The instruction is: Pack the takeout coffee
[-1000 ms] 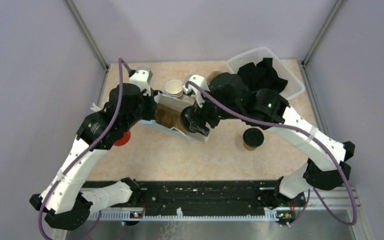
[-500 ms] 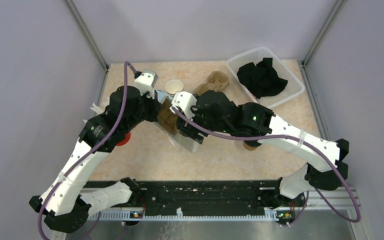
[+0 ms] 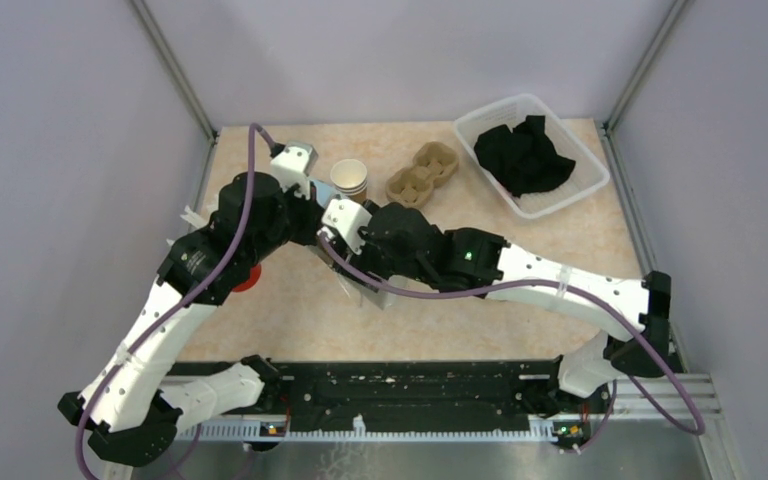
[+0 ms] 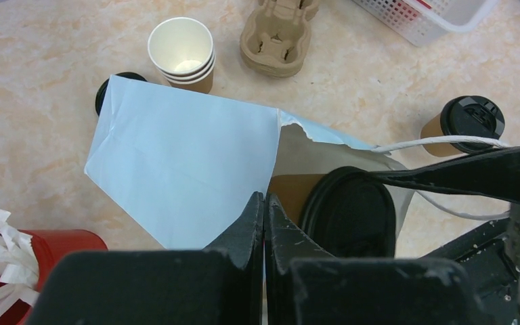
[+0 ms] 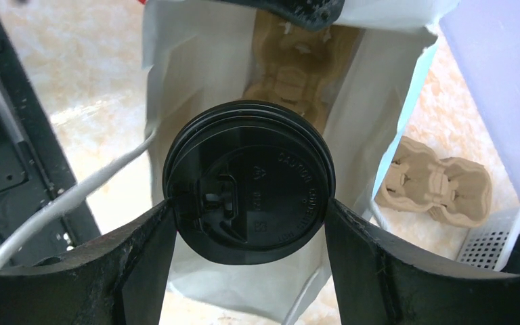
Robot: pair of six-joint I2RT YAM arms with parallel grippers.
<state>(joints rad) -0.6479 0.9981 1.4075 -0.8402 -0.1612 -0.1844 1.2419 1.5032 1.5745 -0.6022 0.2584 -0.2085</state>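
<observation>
My right gripper is shut on a kraft coffee cup with a black lid, holding it in the open mouth of a white paper bag. A brown cardboard carrier lies inside the bag behind the cup. My left gripper is shut on the bag's top edge, holding the mouth open; the held cup shows just beside it. The second lidded coffee cup stands on the table to the right. In the top view my right arm hides it.
A stack of empty paper cups and a spare cardboard carrier stand behind the bag. A clear bin with a black cloth in it is at the back right. A red cup of white sticks stands left of the bag.
My right arm has swung left and nearer with the cup, bringing it into the bag's mouth. The left gripper has turned the bag's mouth toward it. The second cup is now hidden in the top view.
</observation>
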